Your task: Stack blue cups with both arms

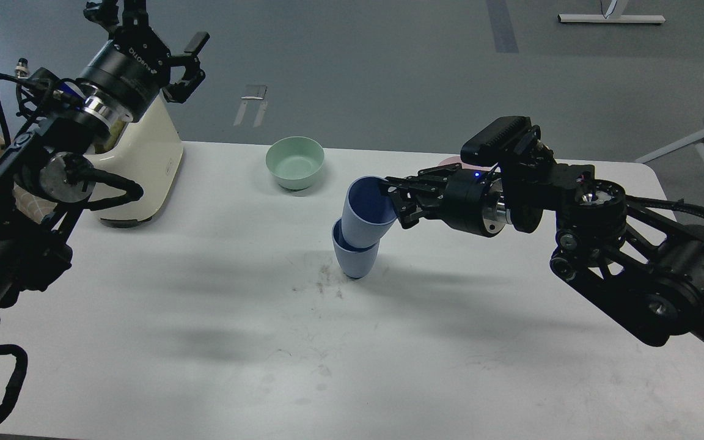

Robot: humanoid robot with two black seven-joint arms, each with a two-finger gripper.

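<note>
Two dusty-blue cups stand mid-table. The lower blue cup (355,260) is upright on the white table (205,342). The upper blue cup (365,214) sits partly inside it, tilted with its mouth toward the right. My right gripper (392,197) comes in from the right and is shut on the upper cup's right rim. My left gripper (144,24) is raised at the upper left, far from the cups, with its fingers spread open and nothing in it.
A pale green bowl (295,161) sits behind the cups. A cream appliance (141,165) stands at the back left under my left arm. A pink bowl's edge (450,162) shows behind my right wrist. Smudges mark the table in front of the cups.
</note>
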